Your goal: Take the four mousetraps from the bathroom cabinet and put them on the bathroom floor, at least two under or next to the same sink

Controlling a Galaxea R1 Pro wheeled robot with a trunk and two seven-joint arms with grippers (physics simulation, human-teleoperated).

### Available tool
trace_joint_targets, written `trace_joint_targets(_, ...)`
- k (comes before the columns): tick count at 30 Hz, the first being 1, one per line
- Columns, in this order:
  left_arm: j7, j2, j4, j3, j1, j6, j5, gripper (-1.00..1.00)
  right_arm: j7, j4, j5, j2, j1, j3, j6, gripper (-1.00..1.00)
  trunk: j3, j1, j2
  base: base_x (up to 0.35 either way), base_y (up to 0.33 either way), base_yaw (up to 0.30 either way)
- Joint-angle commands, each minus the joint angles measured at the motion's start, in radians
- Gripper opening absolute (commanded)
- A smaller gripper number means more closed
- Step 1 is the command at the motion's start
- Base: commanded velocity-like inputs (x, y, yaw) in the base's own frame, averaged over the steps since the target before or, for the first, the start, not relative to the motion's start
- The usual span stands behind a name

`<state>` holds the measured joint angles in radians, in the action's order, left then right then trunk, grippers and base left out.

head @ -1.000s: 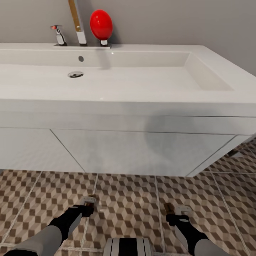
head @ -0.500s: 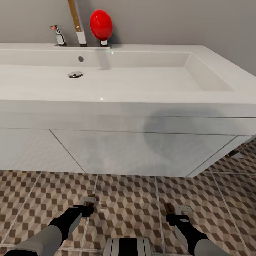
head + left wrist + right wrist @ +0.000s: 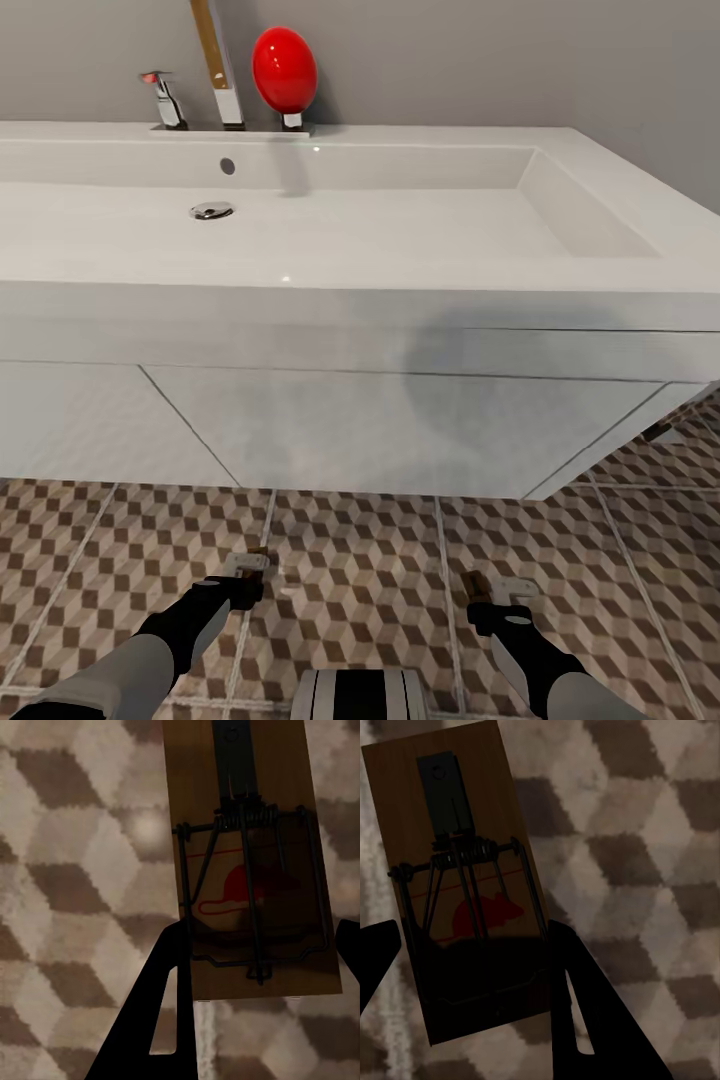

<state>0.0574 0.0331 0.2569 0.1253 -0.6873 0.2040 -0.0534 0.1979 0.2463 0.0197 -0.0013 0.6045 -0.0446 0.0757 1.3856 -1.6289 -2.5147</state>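
Observation:
Both my arms reach down low over the bathroom floor (image 3: 360,555), just in front of the white vanity under the bathroom sink (image 3: 400,230). My left gripper (image 3: 250,573) is shut on a mousetrap (image 3: 247,855), a brown board with a dark spring and a red mouse print; its fingers (image 3: 161,1020) press the board's two long edges. A second mousetrap (image 3: 465,870) sits the same way in my right gripper (image 3: 495,590), with one of the fingers (image 3: 577,1005) against its side. Cube-pattern tiles show behind both boards. The cabinet is out of view.
The white two-door vanity (image 3: 400,430) rises right ahead of both grippers, its basin overhanging. A chrome tap (image 3: 228,100) and a red egg-shaped object (image 3: 285,68) stand at the basin's back. Tiled floor runs past the vanity's right corner (image 3: 660,470).

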Motion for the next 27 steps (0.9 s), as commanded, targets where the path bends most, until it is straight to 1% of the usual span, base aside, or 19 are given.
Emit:
trace_joint_targets(1,0.005,0.001,0.002,0.008,0.0,0.006,-0.006,-1.0,0.0,0.002,0.002,0.0,0.0,-0.005,0.006,-1.0,0.001,0.0,0.0,0.087,0.0,0.0)
trace_joint_targets(9,0.005,0.001,0.002,0.007,0.0,0.005,-0.006,-1.0,0.0,0.002,0.002,0.0,0.0,-0.005,0.006,-1.0,0.001,0.0,0.0,0.102,0.0,0.0)
trace_joint_targets(27,0.005,0.001,0.002,0.008,0.0,0.005,-0.006,-1.0,-0.001,0.002,0.002,0.0,0.0,-0.005,0.006,-1.0,0.001,0.0,0.0,0.005,0.0,0.0)
